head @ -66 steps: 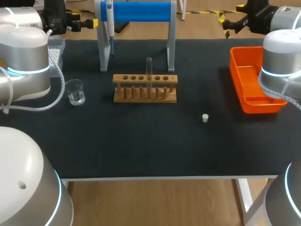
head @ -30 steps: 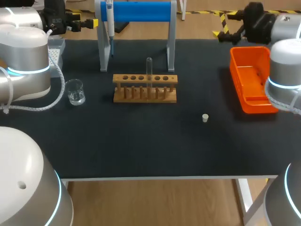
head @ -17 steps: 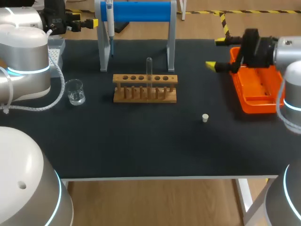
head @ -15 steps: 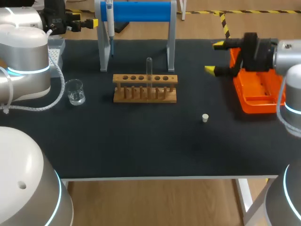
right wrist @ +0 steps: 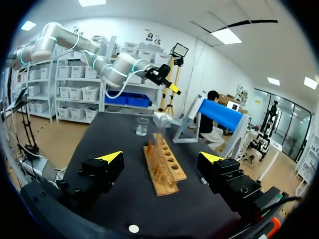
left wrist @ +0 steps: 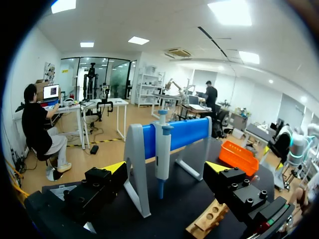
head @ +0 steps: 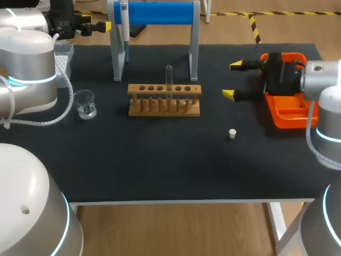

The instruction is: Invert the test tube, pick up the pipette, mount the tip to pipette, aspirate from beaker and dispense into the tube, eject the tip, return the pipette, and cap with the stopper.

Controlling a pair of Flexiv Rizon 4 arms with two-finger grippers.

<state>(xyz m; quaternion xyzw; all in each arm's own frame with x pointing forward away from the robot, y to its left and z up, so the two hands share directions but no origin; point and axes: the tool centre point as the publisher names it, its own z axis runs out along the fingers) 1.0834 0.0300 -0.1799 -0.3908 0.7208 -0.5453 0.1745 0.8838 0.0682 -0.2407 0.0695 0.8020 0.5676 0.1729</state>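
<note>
A clear test tube (head: 169, 79) stands upside down in the wooden rack (head: 164, 100) mid-table. The pipette (head: 124, 24) hangs on the blue stand (head: 160, 13) at the back. A glass beaker (head: 85, 104) sits left of the rack, and a small white stopper (head: 232, 133) lies to its front right. My right gripper (head: 233, 80) hovers open and empty right of the rack, pointing at the rack (right wrist: 163, 167). My left gripper (left wrist: 166, 169) is open and empty at the back left, with the pipette (left wrist: 162, 149) ahead between its fingers.
An orange tray (head: 287, 109) sits at the right edge, just behind my right wrist. A grey tip box (head: 65, 56) stands at the back left, partly hidden by my left arm. The blue stand's legs straddle the space behind the rack.
My right arm swung from the back right corner, over the orange tray, leftward and forward toward the rack, with its gripper staying open. The left arm has not moved.
</note>
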